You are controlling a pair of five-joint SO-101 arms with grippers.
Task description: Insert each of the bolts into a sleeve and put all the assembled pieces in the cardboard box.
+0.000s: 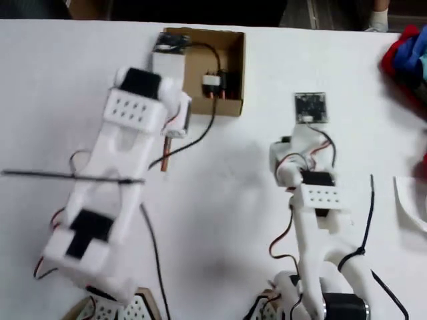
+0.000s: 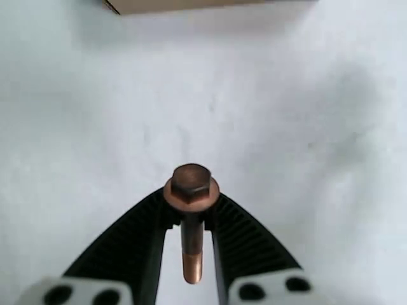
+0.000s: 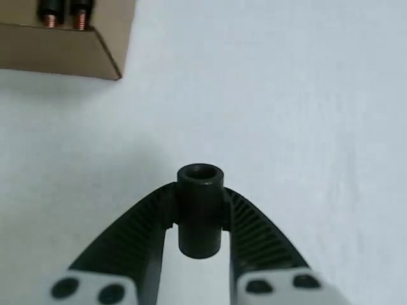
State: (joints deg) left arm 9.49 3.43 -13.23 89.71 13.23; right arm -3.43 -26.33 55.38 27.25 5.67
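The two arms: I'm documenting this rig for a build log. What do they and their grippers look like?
Both the left arm and right arm are white plastic shells with black motor blocks, perforated panels, and loose red and black cables. The left gripper and right gripper have black ribbed fingers tapering from white mounts with round holes.

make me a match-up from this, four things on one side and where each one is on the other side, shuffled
Things
1. copper-coloured hex-head bolt
2. black cylindrical sleeve
3. brown cardboard box
4. assembled bolt-and-sleeve pieces

Places
A. inside the box
B. gripped in the right hand
C. on the white table, near its far edge
D. gripped in the left hand

Pairs: 1-D, 2-B, 3-C, 4-A
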